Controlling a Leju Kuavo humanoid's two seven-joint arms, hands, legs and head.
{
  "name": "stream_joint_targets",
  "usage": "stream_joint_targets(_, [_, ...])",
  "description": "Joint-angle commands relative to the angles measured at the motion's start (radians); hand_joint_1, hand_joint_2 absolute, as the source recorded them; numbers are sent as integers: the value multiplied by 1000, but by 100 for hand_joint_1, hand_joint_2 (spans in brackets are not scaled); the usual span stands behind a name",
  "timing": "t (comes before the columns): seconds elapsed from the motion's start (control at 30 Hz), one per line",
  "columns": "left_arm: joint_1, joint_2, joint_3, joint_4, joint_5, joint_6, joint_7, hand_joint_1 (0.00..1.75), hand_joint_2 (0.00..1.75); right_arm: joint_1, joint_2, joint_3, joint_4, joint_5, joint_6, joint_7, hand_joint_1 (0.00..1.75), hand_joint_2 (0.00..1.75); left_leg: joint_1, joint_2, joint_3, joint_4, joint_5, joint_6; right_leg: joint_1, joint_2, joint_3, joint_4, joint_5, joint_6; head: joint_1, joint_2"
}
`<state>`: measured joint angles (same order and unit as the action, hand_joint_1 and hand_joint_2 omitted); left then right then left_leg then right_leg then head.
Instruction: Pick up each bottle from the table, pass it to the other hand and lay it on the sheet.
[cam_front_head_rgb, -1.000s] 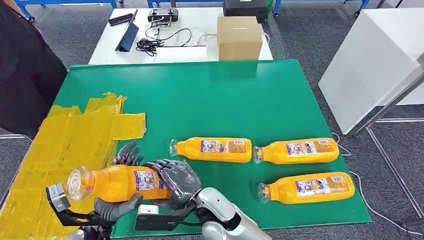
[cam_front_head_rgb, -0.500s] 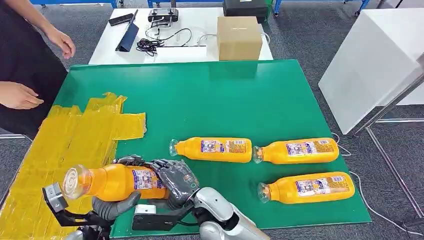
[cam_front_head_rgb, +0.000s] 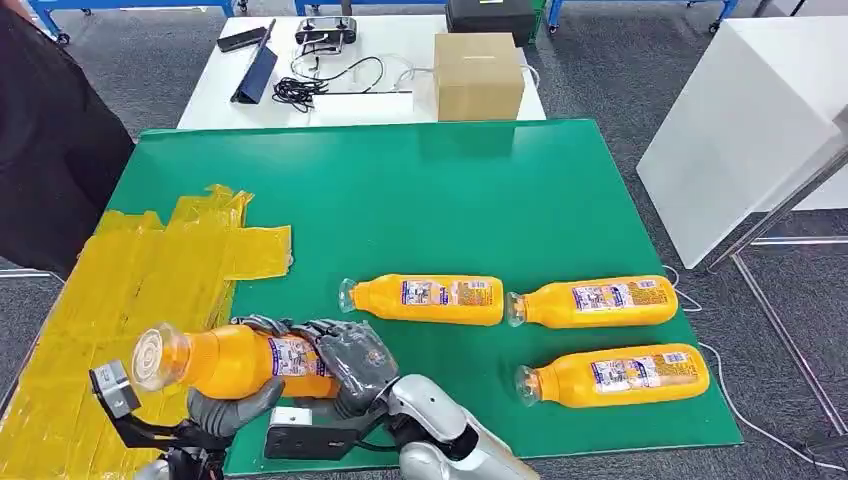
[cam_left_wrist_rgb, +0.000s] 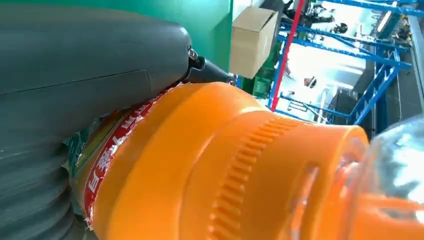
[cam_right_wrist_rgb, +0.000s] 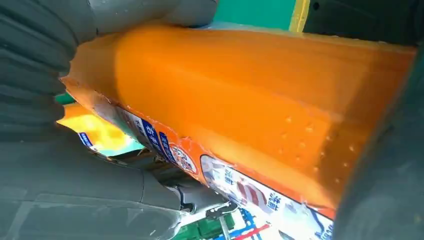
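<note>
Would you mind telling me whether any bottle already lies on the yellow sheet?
No, three bottles lie on the green table, and the fourth bottle is held above the sheet's edge by both hands.

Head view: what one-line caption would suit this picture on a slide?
Both robot hands, left hand and right hand, grip one orange bottle beside the yellow sheet; three bottles lie on the green table.

Four orange bottles, one yellow sheet (cam_front_head_rgb: 150, 270).

Held bottle (cam_front_head_rgb: 235, 362) horizontal, clear cap toward the sheet, at its near edge. Three others lie flat well right of the sheet: one nearest (cam_front_head_rgb: 425, 300), one farther (cam_front_head_rgb: 595, 302), one in front (cam_front_head_rgb: 612, 375).
</note>
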<state>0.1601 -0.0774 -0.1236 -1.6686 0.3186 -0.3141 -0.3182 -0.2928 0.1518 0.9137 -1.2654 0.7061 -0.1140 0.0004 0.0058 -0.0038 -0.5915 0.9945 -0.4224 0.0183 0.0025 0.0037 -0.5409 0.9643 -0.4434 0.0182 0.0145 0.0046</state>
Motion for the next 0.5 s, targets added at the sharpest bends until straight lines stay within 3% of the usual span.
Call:
stream_joint_targets(0.03, [-38, -54, 19, -46, -249, 403, 2, 175, 175, 128, -68, -124, -117, -3, -213, -23, 0, 175, 1, -5, 4, 0, -2, 0, 1, -6, 7, -2, -3, 1, 0, 0])
stream_joint_targets(0.07, [-42, -46, 21, -48, -287, 450, -1, 175, 175, 154, -75, -152, -150, -16, -234, -36, 0, 175, 0, -5, 1, 0, 0, 0, 0, -5, 3, -2, -1, 1, 0, 0])
stream_joint_targets(0.1, [-47, -38, 26, -52, -338, 498, -11, 175, 175, 179, -81, -177, -181, -18, -249, -40, 0, 0, 1, -5, 1, 0, 0, 0, 0, -5, 3, -1, -1, 1, 1, 0])
stream_joint_targets(0.27, [-68, -18, 58, -79, -559, 643, -17, 175, 175, 271, -99, -267, -308, -20, -285, -62, 0, 0, 0, -7, 1, 0, -1, 0, 0, -7, 3, -1, -2, 1, 0, 0])
stream_joint_targets(0.43, [-101, -26, 94, -57, -958, 843, 62, 175, 175, 321, -90, -321, -361, -34, -289, -104, 0, 0, 0, -4, -1, 0, 0, 0, 0, -4, 0, -1, -1, 1, 0, 0])
stream_joint_targets(0.5, [-111, -24, 119, -33, -1102, 909, 77, 175, 175, 326, -125, -315, -362, -54, -302, -114, 0, 0, 0, -5, 3, 0, -2, 0, 0, -6, 5, -2, -2, 1, 0, 0])
